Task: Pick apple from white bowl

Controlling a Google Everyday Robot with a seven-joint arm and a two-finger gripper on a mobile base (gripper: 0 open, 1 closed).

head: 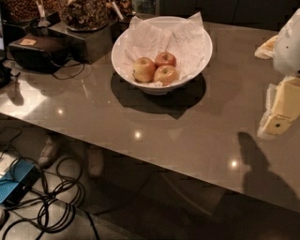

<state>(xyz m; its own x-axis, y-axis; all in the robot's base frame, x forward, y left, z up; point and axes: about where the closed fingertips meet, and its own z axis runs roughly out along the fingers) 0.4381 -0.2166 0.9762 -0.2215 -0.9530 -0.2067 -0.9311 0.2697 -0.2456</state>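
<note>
The white bowl [123, 55] stands on the grey table, back centre, lined with crumpled white paper. Three apples lie in it. The apple [166, 74], golden-yellow with an orange-red blush, lies at the front right of the group. A paler yellow apple [144, 69] lies to its left and a smaller, redder apple [165, 59] behind it. My gripper [275, 125] hangs at the right edge of the view, above the table, well to the right of the bowl and lower in the picture. It holds nothing that I can see.
A black box-like device [37, 50] with a cable and dark containers of dried goods [84, 14] stand at the back left. The table's front edge [140, 157] runs diagonally. Below it lie cables [51, 201] and a blue box [14, 183] on the floor.
</note>
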